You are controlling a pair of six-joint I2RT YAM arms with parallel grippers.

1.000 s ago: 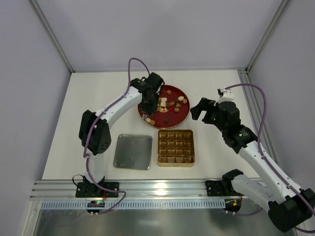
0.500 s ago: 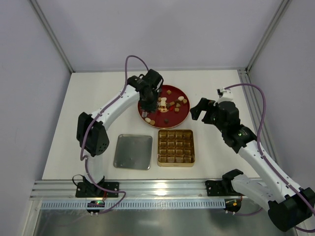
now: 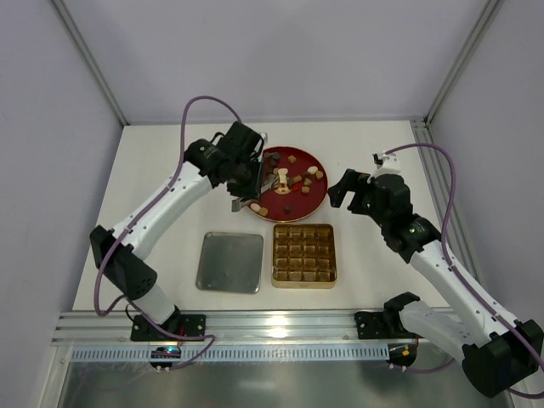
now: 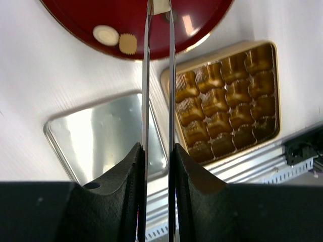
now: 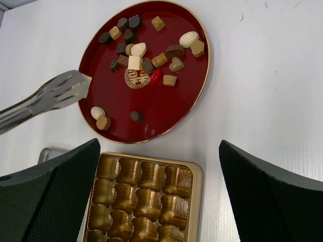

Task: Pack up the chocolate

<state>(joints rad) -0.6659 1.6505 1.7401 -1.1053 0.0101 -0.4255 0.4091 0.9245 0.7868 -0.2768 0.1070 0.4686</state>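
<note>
Left wrist view: my left tool (image 4: 159, 15), 2 long thin metal blades, is clenched on 1 small cream-white piece (image 4: 160, 5) above the round red plate (image 4: 75, 15). To its right lies the square gold tin with a grid of cells (image 4: 224, 101), and every cell I can see is bare. The flat square silver tray (image 4: 101, 141) lies just beside the tin.

Right wrist view: my right tool (image 5: 159, 151) gapes wide with nothing in it, hanging above the bare table right of the plate. The chocolate (image 5: 135, 62), about 20 dark brown, caramel and cream-white bits, lies scattered on the plate, mostly in its far half, with 2 near the left rim. The blades hold their piece at that left rim.

Top view: on the white table (image 3: 340, 140) the plate sits behind the tin, and the tray is left of the tin. I judge the packing barely begun: 0 cells filled as far as I can tell, 1 piece gripped, all the rest to move.
</note>
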